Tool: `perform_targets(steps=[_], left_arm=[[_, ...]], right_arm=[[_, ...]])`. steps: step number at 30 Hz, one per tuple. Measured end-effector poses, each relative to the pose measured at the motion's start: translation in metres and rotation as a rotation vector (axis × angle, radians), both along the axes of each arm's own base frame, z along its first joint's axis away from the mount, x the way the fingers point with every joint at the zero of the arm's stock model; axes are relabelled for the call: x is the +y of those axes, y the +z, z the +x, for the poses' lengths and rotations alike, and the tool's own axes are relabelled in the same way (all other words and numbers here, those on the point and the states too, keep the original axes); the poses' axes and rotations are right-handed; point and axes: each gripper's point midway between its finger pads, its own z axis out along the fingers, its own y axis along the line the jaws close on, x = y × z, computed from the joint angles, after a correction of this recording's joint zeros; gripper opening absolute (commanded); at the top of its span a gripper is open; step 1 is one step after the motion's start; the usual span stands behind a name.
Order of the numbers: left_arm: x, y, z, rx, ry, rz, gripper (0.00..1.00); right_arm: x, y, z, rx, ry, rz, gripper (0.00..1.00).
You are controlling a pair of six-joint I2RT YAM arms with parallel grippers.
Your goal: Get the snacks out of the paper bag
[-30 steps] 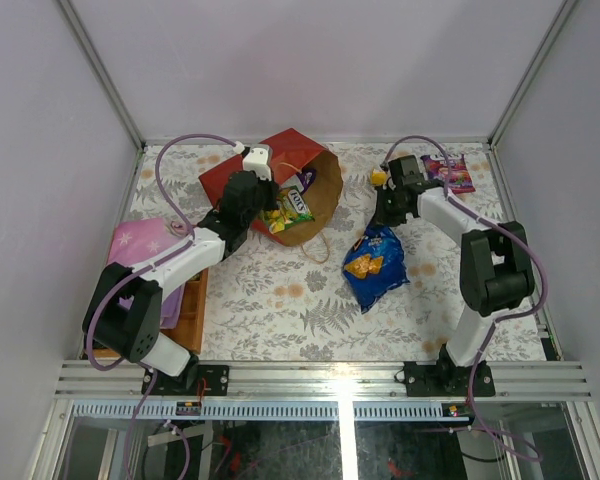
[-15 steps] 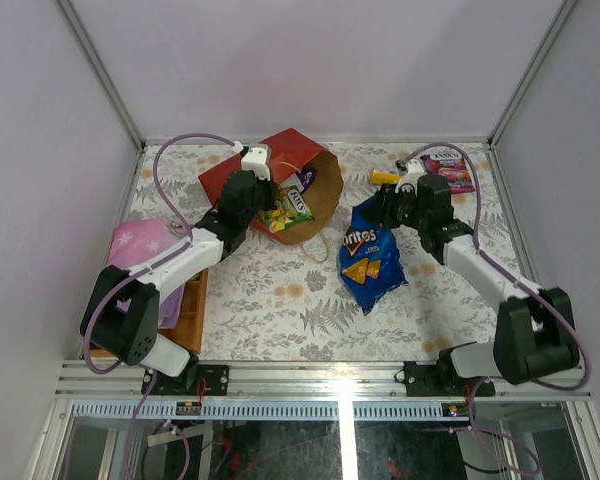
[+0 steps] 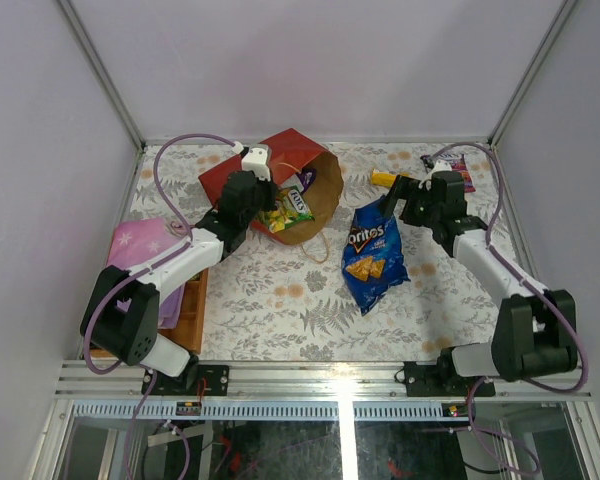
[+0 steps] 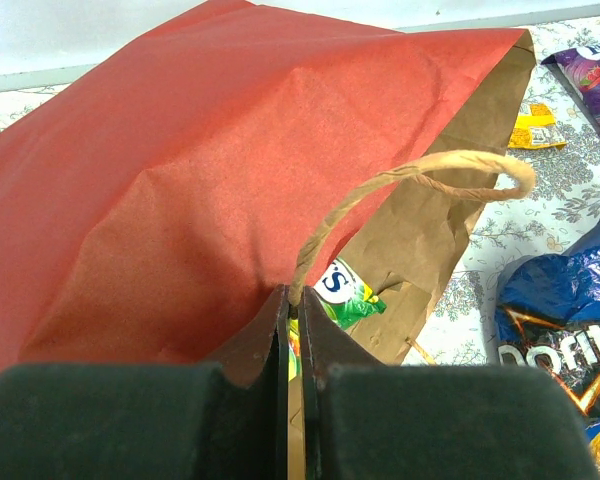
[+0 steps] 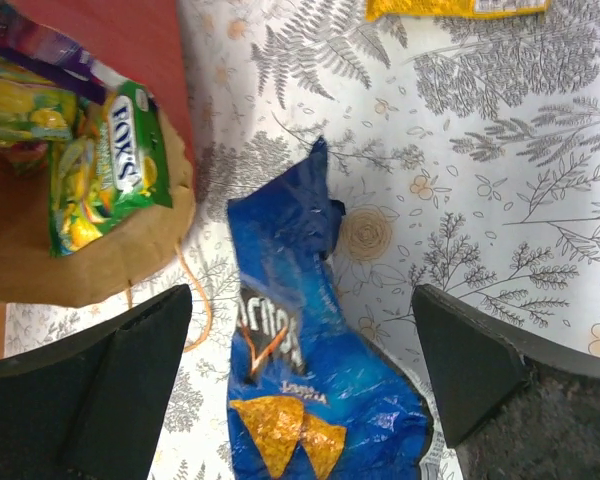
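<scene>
Lying on its side near the far edge of the surface (image 3: 280,300), mouth facing right: paper bag (image 3: 242,172), red outside, brown inside. My left pincer (image 4: 290,305): clamped on its rim at the cord handle (image 4: 420,170). In the mouth: green-yellow Fox's packet (image 5: 105,165). Mid-surface: blue Doritos bag (image 5: 310,370). My right pincer (image 5: 300,300): spread wide, holding nothing, above that bag's top. Far edge: yellow packet (image 5: 455,8). Far right corner: purple packet (image 4: 592,85).

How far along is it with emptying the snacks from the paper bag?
Out on the table: Doritos bag, yellow packet, purple packet. In hand: left gripper clamps the paper bag rim; right gripper hangs open above the Doritos bag. Left inside: green-yellow packet, second purple packet.
</scene>
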Motion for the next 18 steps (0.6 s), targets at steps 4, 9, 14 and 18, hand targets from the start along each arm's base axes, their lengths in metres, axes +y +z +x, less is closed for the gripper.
perform_targets(steps=[4, 9, 14, 18], left_arm=[[0.000, 0.000, 0.000, 0.001, 0.000, 0.000, 0.01], [0.000, -0.001, 0.000, 0.003, 0.000, 0.001, 0.01], [0.000, -0.001, 0.000, 0.003, -0.001, 0.001, 0.01], [-0.001, -0.001, -0.001, 0.005, -0.005, 0.000, 0.01]], right_arm=[[0.001, 0.025, -0.007, -0.065, -0.004, -0.015, 0.97], [-0.002, -0.002, -0.036, -0.009, -0.012, -0.017, 0.90], [-0.013, -0.046, -0.083, 0.138, -0.060, -0.018, 0.77], [-0.019, -0.072, -0.109, 0.225, -0.105, -0.013, 0.70]])
